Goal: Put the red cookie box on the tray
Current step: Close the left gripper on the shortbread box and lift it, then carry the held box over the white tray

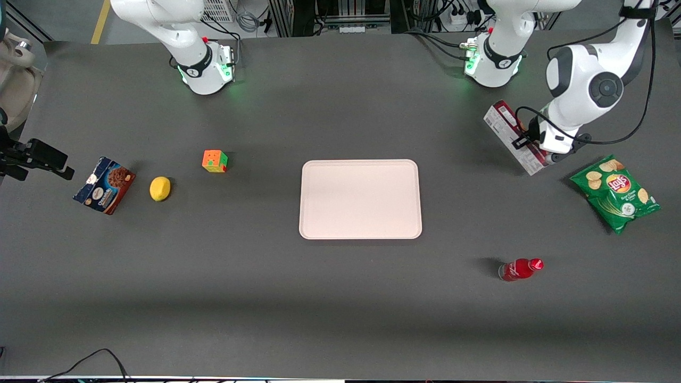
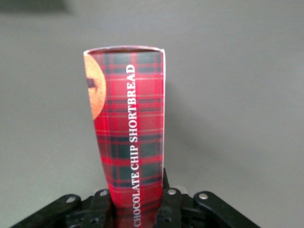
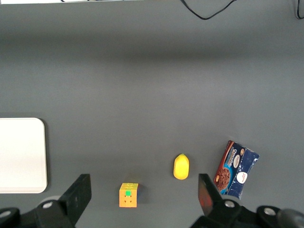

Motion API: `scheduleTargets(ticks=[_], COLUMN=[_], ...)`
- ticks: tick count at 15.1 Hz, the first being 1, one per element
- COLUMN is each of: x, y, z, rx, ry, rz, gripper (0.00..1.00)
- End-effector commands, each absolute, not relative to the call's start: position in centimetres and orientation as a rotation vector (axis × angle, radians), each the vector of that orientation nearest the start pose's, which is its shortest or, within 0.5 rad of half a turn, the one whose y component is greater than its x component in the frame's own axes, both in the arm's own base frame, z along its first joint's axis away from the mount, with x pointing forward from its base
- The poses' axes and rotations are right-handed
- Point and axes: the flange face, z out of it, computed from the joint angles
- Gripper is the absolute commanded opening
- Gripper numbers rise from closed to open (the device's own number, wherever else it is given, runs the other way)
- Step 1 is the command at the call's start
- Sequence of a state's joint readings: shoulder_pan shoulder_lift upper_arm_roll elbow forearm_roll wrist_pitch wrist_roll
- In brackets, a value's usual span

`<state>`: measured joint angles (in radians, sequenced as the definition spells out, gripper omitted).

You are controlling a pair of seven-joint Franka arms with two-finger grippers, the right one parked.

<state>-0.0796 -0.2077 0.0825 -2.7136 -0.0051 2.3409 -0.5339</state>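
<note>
The red cookie box (image 1: 512, 134) is a long tartan carton with a white-grey printed panel, toward the working arm's end of the table. My left gripper (image 1: 538, 151) is shut on the middle of it. In the left wrist view the box (image 2: 130, 123) stands out from between the black fingers (image 2: 171, 204) of the gripper (image 2: 137, 202), over bare grey table. It looks held well above the table, with a shadow below it. The cream-pink tray (image 1: 360, 199) lies empty mid-table, well apart from the box; its corner shows in the right wrist view (image 3: 21, 156).
A green chips bag (image 1: 616, 192) lies beside the gripper, nearer the front camera. A red bottle (image 1: 520, 269) lies nearer still. Toward the parked arm's end lie a colour cube (image 1: 215, 161), a lemon (image 1: 160, 188) and a blue cookie box (image 1: 104, 185).
</note>
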Motion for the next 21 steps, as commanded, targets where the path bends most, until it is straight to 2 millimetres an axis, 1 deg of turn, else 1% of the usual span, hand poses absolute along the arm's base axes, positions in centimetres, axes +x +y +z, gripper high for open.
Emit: scheduleTargets(ticks=[1, 3, 4, 5, 7, 8, 9, 11, 12, 13, 14, 15, 16, 17, 19, 21], x=[40.6, 42.2, 43.0, 43.6, 44.8, 45.3, 46.1, 48.1, 49.3, 50.5, 51.2, 52.0, 52.6, 52.8, 53.7, 53.5], y=[-4.5, -7.8, -9.8, -12.0, -15.8, -18.1, -20.5, -23.3, -24.1, -25.2, -26.8, -28.4, -29.8, -31.2, -31.8, -32.8], z=[36.2, 40.3, 42.6, 44.4, 46.5, 47.2, 47.6, 46.6, 45.7, 44.1, 42.3, 39.9, 37.6, 35.8, 32.6, 30.3], rx=[-3.018, -3.037, -3.065, -3.103, -3.149, -3.164, -3.180, -3.208, -3.222, -3.234, -3.245, -3.255, -3.270, -3.278, -3.277, -3.227], ry=[-0.683, -0.582, -0.520, -0.456, -0.346, -0.282, -0.237, -0.203, -0.171, -0.150, -0.117, -0.087, -0.082, -0.063, -0.068, -0.005], rz=[0.182, 0.140, 0.098, 0.055, -0.009, -0.041, -0.052, -0.023, -0.014, 0.006, 0.024, 0.035, 0.045, 0.053, 0.101, 0.110], gripper=[0.18, 0.18, 0.18, 0.18, 0.22, 0.21, 0.17, 0.13, 0.12, 0.12, 0.13, 0.13, 0.13, 0.12, 0.12, 0.13])
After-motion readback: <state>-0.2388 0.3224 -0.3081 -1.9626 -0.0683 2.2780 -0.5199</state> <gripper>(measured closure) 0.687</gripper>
